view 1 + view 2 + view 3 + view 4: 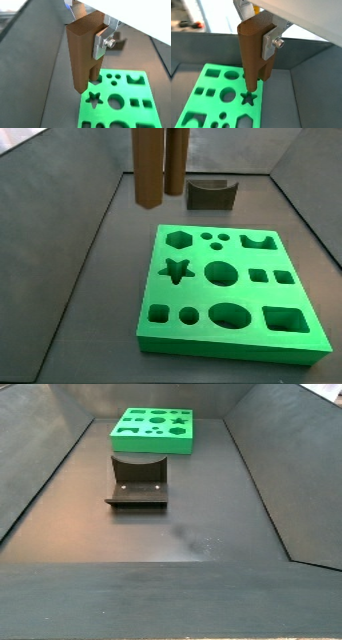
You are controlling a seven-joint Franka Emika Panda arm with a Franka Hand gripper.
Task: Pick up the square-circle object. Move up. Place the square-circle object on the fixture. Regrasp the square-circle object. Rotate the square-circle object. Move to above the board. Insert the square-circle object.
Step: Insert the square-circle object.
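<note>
Empty tool [90, 42] closed, above board [133, 112].

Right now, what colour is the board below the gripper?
Bright green. The board shows best in a side view; the gripper is empty above it.

Even soft light, muted shadows, low-resolution blur, tool [100, 37] edges soft.

One fixture [210, 193], one board [227, 293]
</note>
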